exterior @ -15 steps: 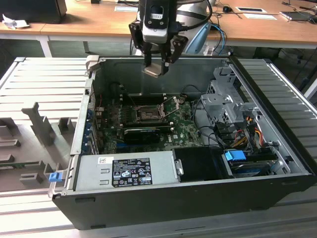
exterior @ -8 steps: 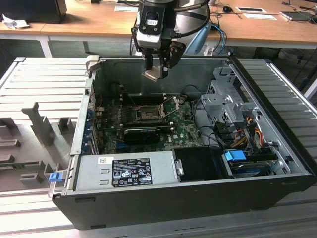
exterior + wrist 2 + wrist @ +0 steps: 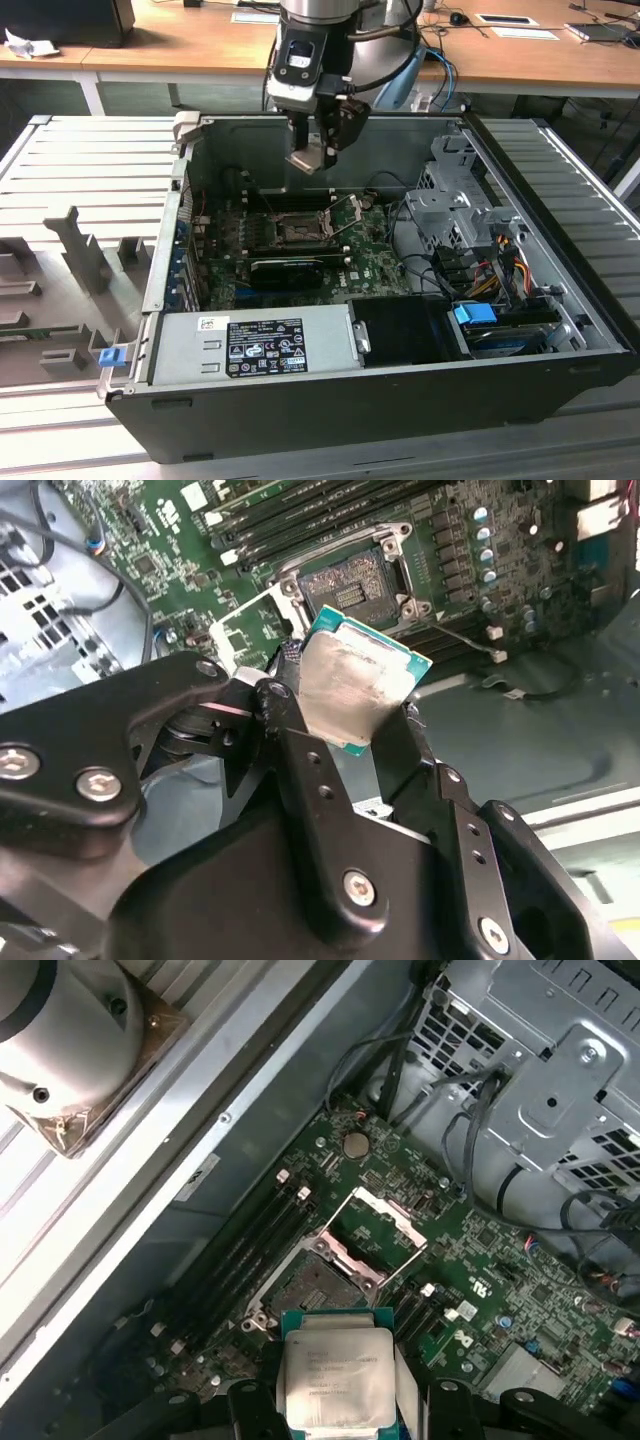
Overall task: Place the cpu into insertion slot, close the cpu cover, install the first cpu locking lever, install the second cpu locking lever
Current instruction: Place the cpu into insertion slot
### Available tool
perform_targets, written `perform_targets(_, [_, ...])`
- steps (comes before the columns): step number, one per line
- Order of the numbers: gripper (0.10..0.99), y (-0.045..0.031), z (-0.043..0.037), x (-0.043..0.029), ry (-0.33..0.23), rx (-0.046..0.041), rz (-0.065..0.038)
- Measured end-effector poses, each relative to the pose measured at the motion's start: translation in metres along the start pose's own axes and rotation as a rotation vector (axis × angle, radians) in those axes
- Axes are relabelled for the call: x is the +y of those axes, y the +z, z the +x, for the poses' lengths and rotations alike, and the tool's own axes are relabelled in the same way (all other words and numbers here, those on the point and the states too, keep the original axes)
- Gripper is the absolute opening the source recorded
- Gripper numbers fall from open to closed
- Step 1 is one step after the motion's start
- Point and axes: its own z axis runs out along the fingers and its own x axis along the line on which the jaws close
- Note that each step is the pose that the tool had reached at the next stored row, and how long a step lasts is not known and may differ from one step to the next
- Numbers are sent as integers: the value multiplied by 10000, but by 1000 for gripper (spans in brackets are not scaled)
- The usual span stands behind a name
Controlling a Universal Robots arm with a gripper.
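Black pincer (image 3: 346, 728) grips the flat, square, silvery cpu (image 3: 335, 1380).

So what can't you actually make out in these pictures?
- Gripped edges of the cpu: second wrist view, covered by the hand.
- Part of the slot: second wrist view, behind the cpu.
- Contacts in the slot: exterior view, too small.
- One edge of the cpu: first wrist view, cut off by the picture's edge.
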Motion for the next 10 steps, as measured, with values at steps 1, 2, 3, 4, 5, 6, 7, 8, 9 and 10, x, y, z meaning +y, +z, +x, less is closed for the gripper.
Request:
perform_targets(1, [529, 19, -1, -2, 193, -8, 9])
perform_targets(2, [529, 32, -1, -3, 335, -13, 14])
perform_targets(3, [529, 47, -1, -4, 512, -16, 25])
perform_targets(4, [529, 64, -2, -6, 693, -17, 35])
perform_targets(5, [529, 77, -2, -6, 842, -22, 40])
perform_targets(6, [529, 105, -3, -8, 1120, -38, 39])
perform_targets(7, [529, 121, -3, -10, 1270, -49, 36])
perform_targets(8, [529, 136, -4, -11, 1424, -59, 30])
perform_targets(9, [529, 161, -5, -13, 1679, -78, 23])
perform_targets(10, [529, 179, -5, -14, 1890, -94, 17])
